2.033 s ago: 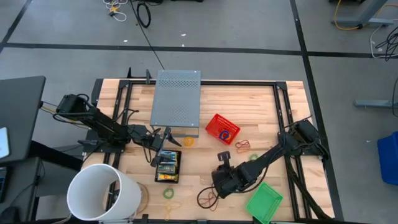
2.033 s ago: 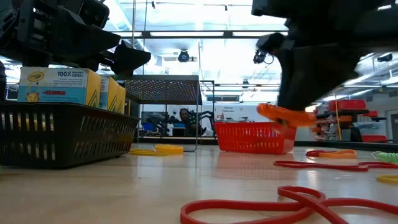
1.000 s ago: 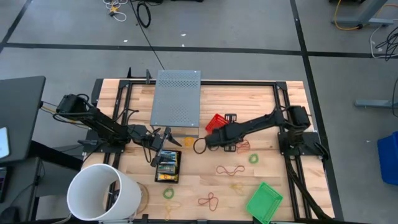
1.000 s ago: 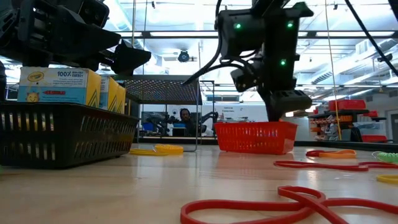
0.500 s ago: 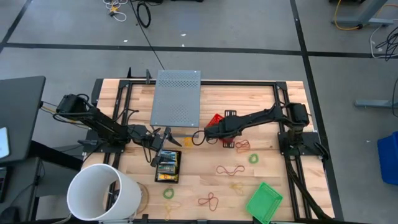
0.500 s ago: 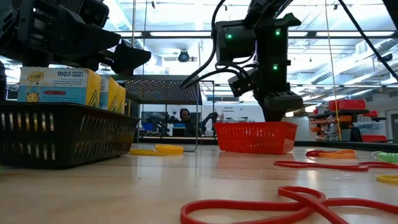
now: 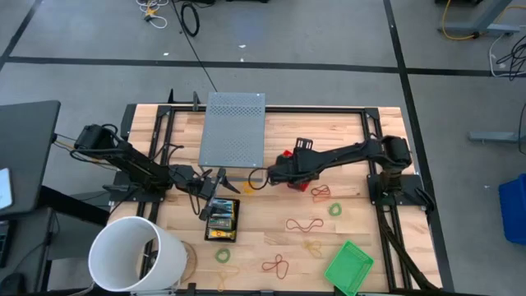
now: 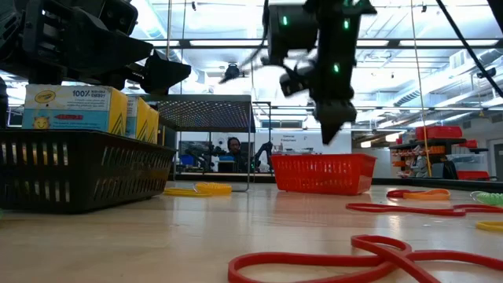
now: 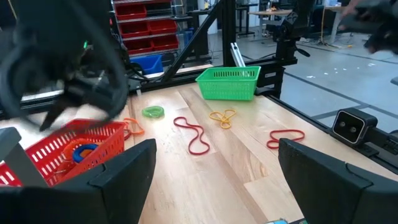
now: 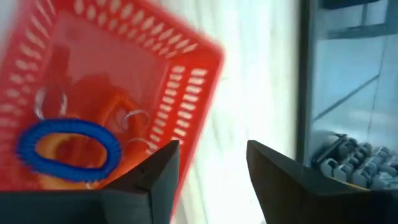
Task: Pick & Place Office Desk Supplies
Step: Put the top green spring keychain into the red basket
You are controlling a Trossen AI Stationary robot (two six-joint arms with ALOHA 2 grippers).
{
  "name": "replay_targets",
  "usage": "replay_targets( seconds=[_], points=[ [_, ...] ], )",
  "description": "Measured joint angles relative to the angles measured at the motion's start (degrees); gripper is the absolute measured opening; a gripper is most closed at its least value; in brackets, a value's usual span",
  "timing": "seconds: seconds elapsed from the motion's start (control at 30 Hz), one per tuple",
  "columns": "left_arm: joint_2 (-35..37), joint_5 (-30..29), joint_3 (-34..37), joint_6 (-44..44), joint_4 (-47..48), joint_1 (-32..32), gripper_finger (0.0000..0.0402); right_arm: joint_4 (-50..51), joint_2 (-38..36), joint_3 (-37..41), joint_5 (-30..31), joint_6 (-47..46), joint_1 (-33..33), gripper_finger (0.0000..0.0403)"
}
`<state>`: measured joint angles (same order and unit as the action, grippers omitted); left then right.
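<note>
Rubber bands lie all over the desk (image 7: 345, 136). A red one (image 7: 302, 224) and a green one (image 7: 334, 209) sit on the wood near the right arm, and another red loop (image 7: 274, 264) lies closer to the front edge. A big red band (image 8: 346, 255) shows right up close in the low view. A blue band (image 10: 68, 149) and some orange ones rest inside the red basket (image 10: 134, 81).

The crayon boxes (image 8: 75, 108) stand side by side in a black basket (image 8: 78, 169) on the left side of the desk. From above, that black basket (image 7: 223, 219) is just in front of the left arm.

The right end effector (image 7: 269, 176) hangs over the edge of the red basket, close to the grey metal box (image 7: 234, 129). Its two fingers stand apart and hold nothing. The basket's rim shows between them in the right wrist view.

The left end effector (image 7: 212, 187) waits above the black basket. Its fingers are spread wide with nothing between them.

A green basket (image 7: 348, 269) sits near the front right corner. A white bucket (image 7: 136, 255) stands at the front left corner.
</note>
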<state>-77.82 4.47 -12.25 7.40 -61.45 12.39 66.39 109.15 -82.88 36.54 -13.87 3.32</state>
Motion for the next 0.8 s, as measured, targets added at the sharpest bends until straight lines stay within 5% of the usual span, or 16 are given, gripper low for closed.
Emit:
replay_targets(
  seconds=[0.33,0.8],
  points=[
    [0.00,-0.41,0.00,-0.02,0.37,-0.01,0.0339,19.00,-0.19,-10.75,-3.89,-14.24,4.65,0.0196],
    [0.00,-0.39,0.00,-0.06,0.37,-0.01,0.0339,23.69,0.30,-4.20,-31.14,-31.05,13.57,0.0197]
  ],
)
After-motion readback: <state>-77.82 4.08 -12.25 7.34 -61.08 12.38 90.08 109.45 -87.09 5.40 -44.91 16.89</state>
